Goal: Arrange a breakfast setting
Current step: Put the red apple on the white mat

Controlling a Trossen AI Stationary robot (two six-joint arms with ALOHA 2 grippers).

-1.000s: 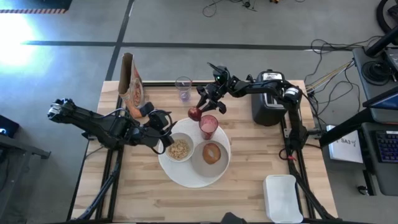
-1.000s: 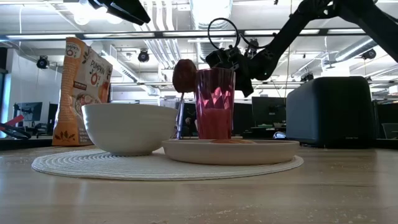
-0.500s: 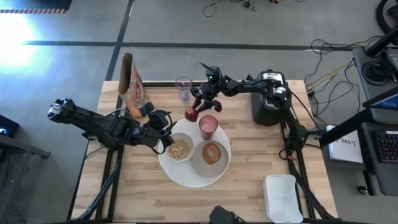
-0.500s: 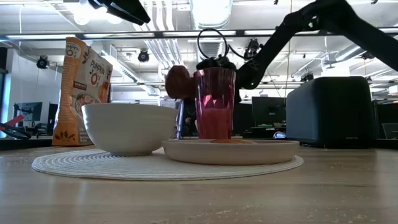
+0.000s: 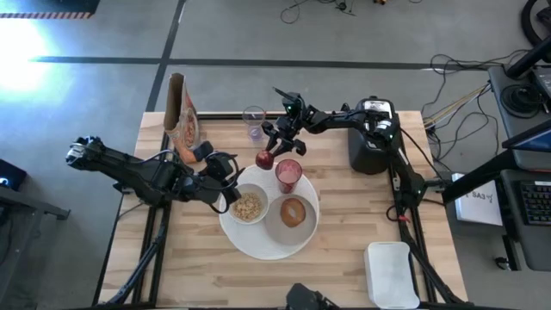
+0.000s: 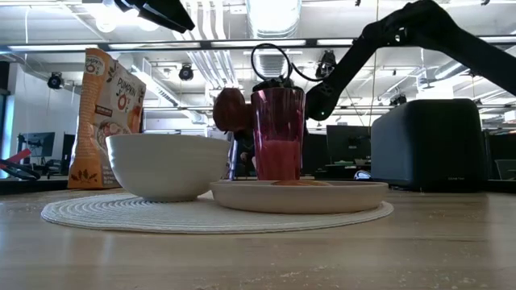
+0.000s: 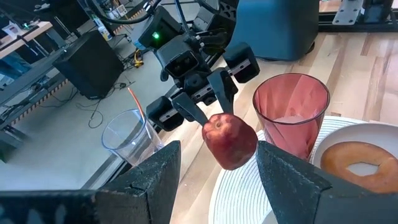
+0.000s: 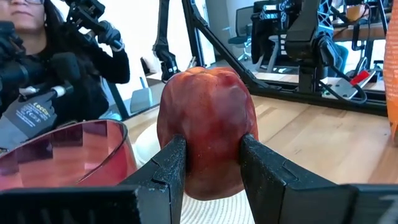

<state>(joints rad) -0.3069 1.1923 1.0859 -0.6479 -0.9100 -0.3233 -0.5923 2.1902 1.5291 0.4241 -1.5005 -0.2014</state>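
Observation:
My right gripper (image 5: pixel 269 152) is shut on a small dark-red apple (image 5: pixel 263 160), above the far left edge of the round white placemat (image 5: pixel 258 245). The apple also shows in the low view (image 6: pixel 230 110) and the left wrist view (image 7: pixel 230 142). On the mat stand the large white plate (image 5: pixel 277 234) with a browned bagel (image 5: pixel 294 212), a pink tumbler (image 5: pixel 288 175) and a white bowl (image 5: pixel 248 207) of cereal. My left gripper (image 5: pixel 226 183) is open and empty just left of the bowl. My right gripper pinches the apple by its two opposite sides (image 8: pixel 242 134) between its two fingers (image 8: pixel 169 167). The fingers point nearly level from the table's far right side. The apple is lifted clear of the mat, next to the tumbler's rim (image 7: pixel 290 93).
A clear glass (image 5: pixel 253 120) and a cereal bag (image 5: pixel 182 116) stand at the far edge. A black-and-silver toaster (image 5: pixel 372 142) stands at the far right, a white tray (image 5: pixel 392 274) at the near right. A person (image 8: pixel 37 68) shows at the table's near edge.
My right gripper has carried the apple a little toward the table's left edge and slightly down, past the tumbler, staying shut on it. My left arm has kept still.

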